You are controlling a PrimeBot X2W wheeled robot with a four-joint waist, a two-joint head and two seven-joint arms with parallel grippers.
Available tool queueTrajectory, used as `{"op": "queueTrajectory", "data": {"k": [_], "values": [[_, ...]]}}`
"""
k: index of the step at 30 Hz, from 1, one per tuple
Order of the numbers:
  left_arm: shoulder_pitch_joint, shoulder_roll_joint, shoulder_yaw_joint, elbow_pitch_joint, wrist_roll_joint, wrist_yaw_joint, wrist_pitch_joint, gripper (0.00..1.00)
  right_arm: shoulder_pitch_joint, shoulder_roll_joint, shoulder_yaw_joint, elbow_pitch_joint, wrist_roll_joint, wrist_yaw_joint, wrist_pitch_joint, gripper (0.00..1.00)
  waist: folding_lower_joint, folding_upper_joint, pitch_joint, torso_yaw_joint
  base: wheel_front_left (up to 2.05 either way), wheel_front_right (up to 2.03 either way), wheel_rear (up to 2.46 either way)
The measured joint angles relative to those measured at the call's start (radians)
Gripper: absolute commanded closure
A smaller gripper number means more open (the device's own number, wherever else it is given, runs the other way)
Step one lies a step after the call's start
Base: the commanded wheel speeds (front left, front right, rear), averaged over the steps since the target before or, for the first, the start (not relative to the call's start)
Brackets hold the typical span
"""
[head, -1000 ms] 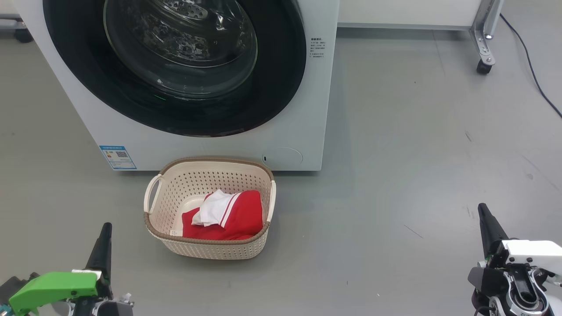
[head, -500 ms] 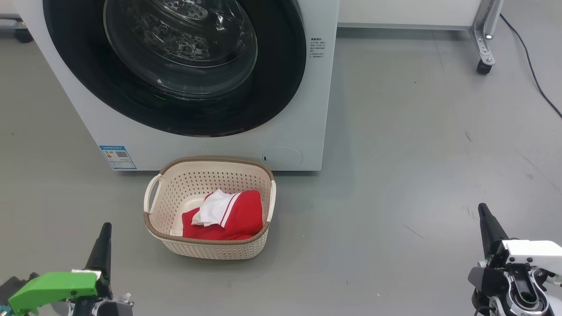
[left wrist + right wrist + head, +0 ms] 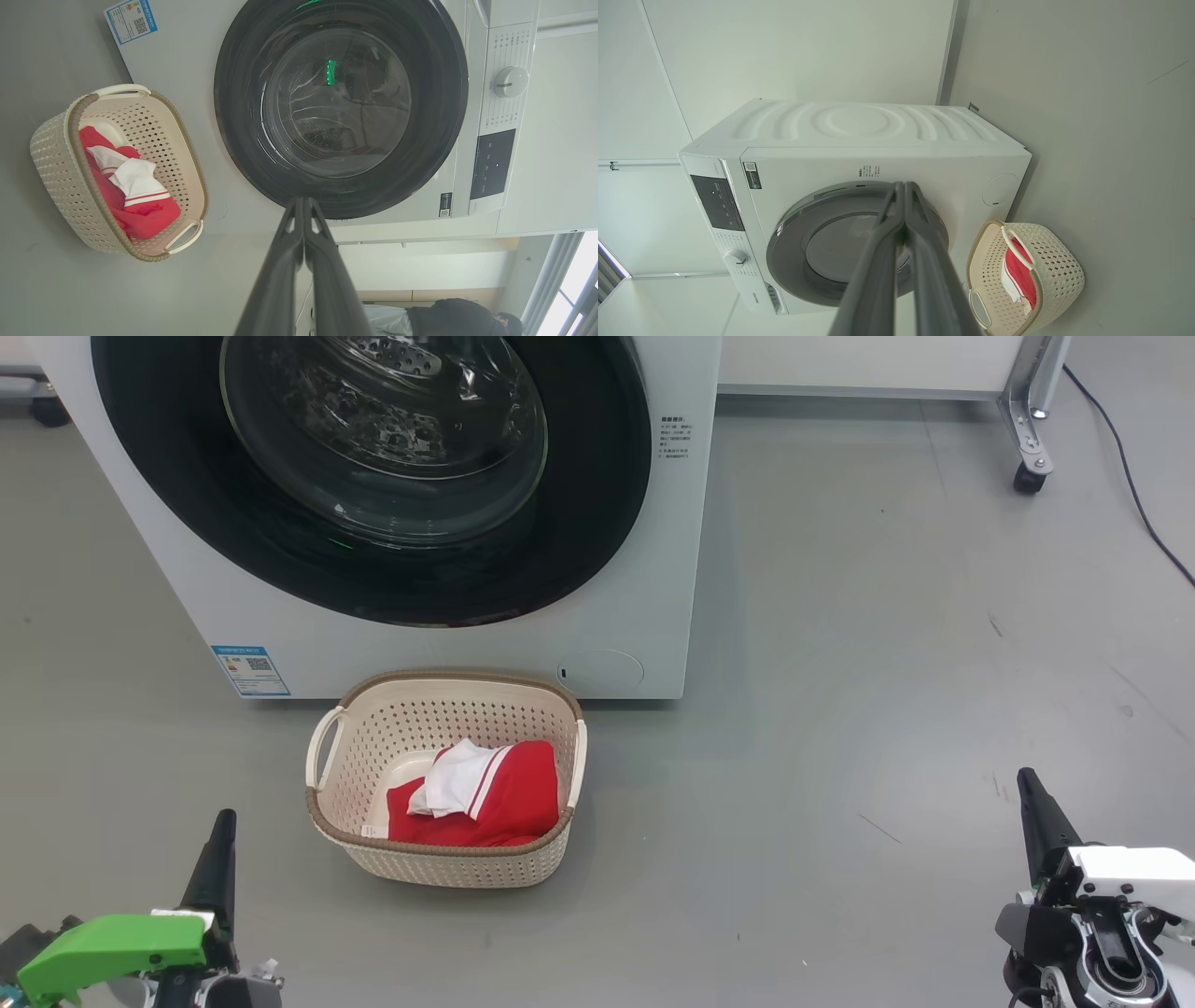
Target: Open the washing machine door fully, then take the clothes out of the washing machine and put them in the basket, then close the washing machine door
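Clothes (image 3: 509,795) in basket (image 3: 448,678) before washing machine (image 3: 674,569), door (image 3: 597,476) flush

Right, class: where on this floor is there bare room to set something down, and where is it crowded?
Widest free patch: the floor right of the washing machine and basket, up to the wheeled frame. A narrower strip lies left of the basket. Crowded: the basket sits close to the machine's front, with clothes inside.

the grey floor (image 3: 840,663) carries the washing machine (image 3: 653,569), the basket (image 3: 467,863) just before it, and a caster frame (image 3: 1032,429).
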Motion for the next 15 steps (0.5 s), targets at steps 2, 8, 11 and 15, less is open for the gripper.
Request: {"op": "queueTrajectory", "data": {"k": [2,8,11,15], "values": [[0.0,0.0,0.0,0.0,0.0,0.0,0.0,1.0,0.0,0.0,0.0,0.0,0.0,0.0,0.0,1.0,0.0,0.0,0.0,0.0,0.0,0.0,0.0],[0.0,0.0,0.001,0.0,0.0,0.0,0.0,1.0,0.0,0.0,-0.001,0.0,0.0,0.0,0.0,1.0,0.0,0.0,0.0,0.0,0.0,0.0,0.0],[0.0,0.0,0.002,-0.001,0.0,0.0,0.0,1.0,0.0,0.0,-0.001,0.0,0.0,0.0,0.0,1.0,0.0,0.0,0.0,0.0,0.0,0.0,0.0],[0.0,0.0,0.002,-0.001,0.0,0.0,0.0,1.0,0.0,0.0,-0.001,0.0,0.0,0.0,0.0,1.0,0.0,0.0,0.0,0.0,0.0,0.0,0.0]]}}
